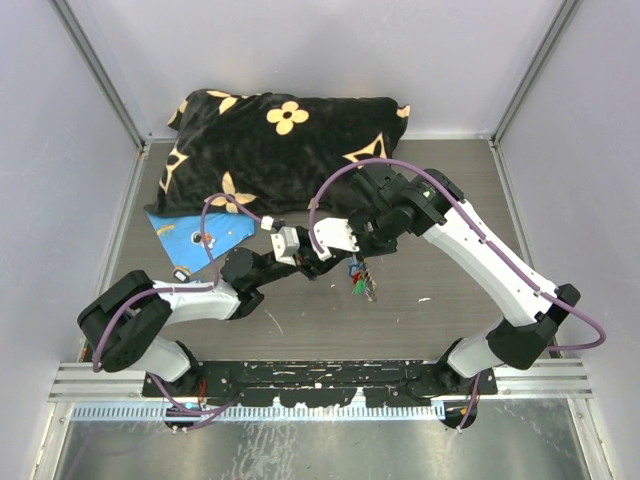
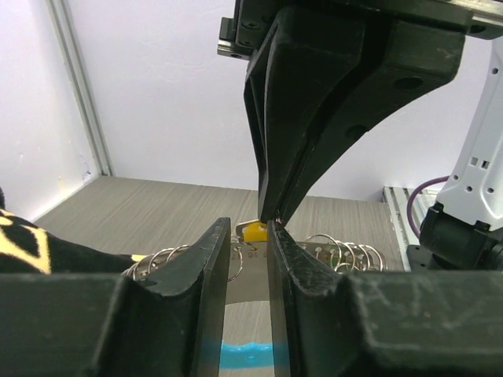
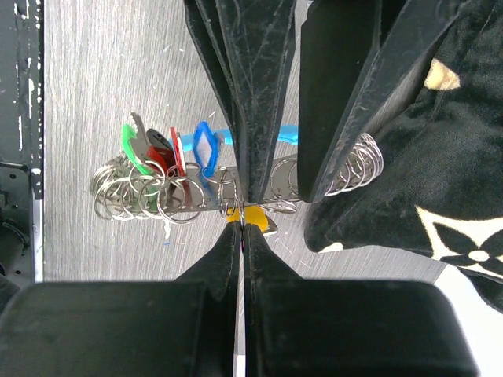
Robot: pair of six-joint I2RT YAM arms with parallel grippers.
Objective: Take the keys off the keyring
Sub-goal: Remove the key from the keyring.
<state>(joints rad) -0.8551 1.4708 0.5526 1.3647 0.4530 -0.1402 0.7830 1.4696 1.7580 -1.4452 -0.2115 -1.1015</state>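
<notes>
The grey metal keyring made of many small wire loops [image 3: 279, 188] stretched sideways well above the grey wood-grain table [image 3: 94, 78], in the middle where the two arms met. Its one light-blue curved section [image 3: 288, 133] showed beside it. The tiny keys [image 3: 169, 153] bunched at one end; the right wrist view separated one green head [image 3: 132, 145], one red [image 3: 178, 151] and one blue [image 3: 206, 149], plus a darker one between green and red. The right gripper [image 3: 241, 226] was closed tight, its tips at a small yellow piece [image 3: 233, 214] on the ring. The left gripper [image 2: 249, 236] stood partly apart with a stretch of ring across the gap; whether it pressed the ring could not be told. The top view showed one black cushion with yellow flowers [image 1: 280, 150] and one flat blue sheet [image 1: 200, 238] behind the arms.
</notes>
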